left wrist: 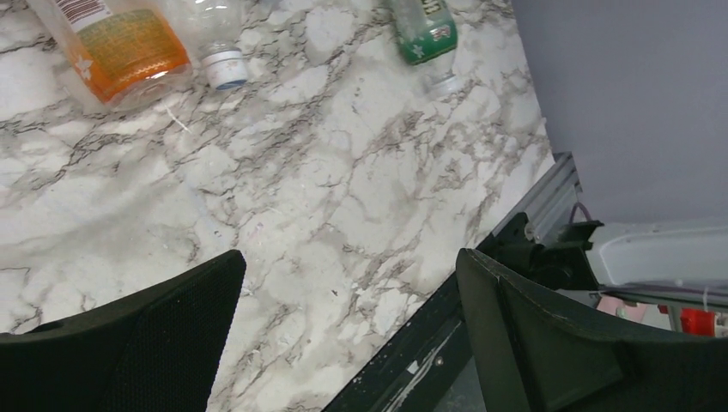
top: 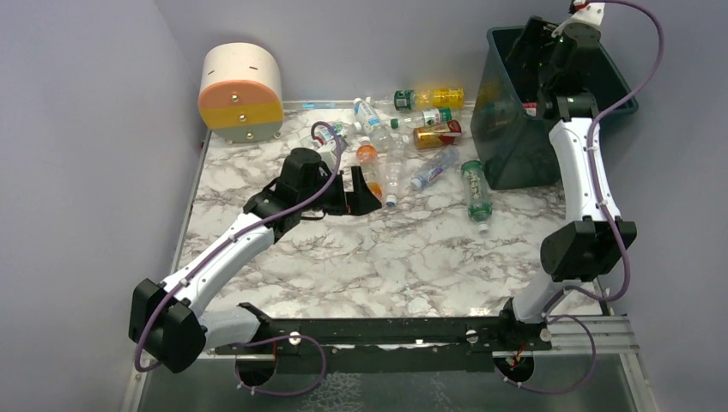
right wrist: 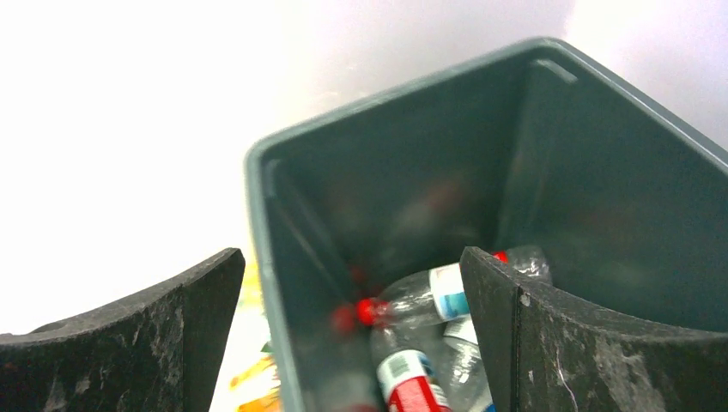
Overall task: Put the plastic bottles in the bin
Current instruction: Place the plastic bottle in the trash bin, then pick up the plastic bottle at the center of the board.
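The bin (top: 515,146) stood at the far right corner of the marble table (top: 386,257), just right of the loose pile. Only the right wrist view looked into the bin (right wrist: 601,197): at its bottom lay a clear bottle with a red cap and blue label (right wrist: 429,296), a red-labelled bottle (right wrist: 410,382) under it, and at least one more, partly hidden behind the finger.

The overhead view showed none of that, but it took in the plastic bottles (top: 403,137) scattered at the back of the table, among them a yellow-filled bottle (top: 433,97) by the wall and a green-labelled bottle (top: 476,190) lying just beside the bin's front wall.

The right gripper (top: 549,51) hung over the bin's mouth, its jaws spread wide with nothing between them (right wrist: 348,257).

The left gripper (top: 365,190) sat low at the near edge of the pile, jaws also spread wide and empty (left wrist: 350,257). Its wrist view showed bare marble between the fingers, with an orange-labelled bottle (left wrist: 129,51) and the green-labelled one (left wrist: 425,30) beyond.

A round cream, orange and yellow drum (top: 241,93) sat at the far left corner.
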### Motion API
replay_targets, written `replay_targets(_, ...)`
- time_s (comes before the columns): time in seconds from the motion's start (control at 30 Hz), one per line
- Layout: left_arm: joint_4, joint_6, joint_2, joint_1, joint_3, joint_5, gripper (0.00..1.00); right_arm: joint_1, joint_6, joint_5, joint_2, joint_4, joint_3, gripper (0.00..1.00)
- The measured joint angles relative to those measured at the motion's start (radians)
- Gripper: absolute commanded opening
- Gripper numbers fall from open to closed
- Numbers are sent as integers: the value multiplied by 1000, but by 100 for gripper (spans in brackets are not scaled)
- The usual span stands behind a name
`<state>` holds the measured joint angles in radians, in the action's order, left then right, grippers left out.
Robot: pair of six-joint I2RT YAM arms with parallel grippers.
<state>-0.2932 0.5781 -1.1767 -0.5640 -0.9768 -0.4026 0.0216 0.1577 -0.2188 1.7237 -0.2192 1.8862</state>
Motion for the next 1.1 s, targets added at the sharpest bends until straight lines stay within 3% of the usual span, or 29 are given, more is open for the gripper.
replay_targets(0.37, 0, 6, -215, 1, -93, 142, 99, -17, 108, 510, -227, -8, 3, 99)
replay_targets(0.57, 0, 4, -383, 2, -201, 254, 99, -136, 175, 744, -338, 13, -139, 99)
replay_targets(0.8, -32, -16, -612, 6, -360, 393, 99, -333, 191, 831, -364, 14, -361, 99)
replay_targets(1.1, -88, -63, -819, 13, -541, 516, 99, -350, 211, 837, -444, 18, -623, 99)
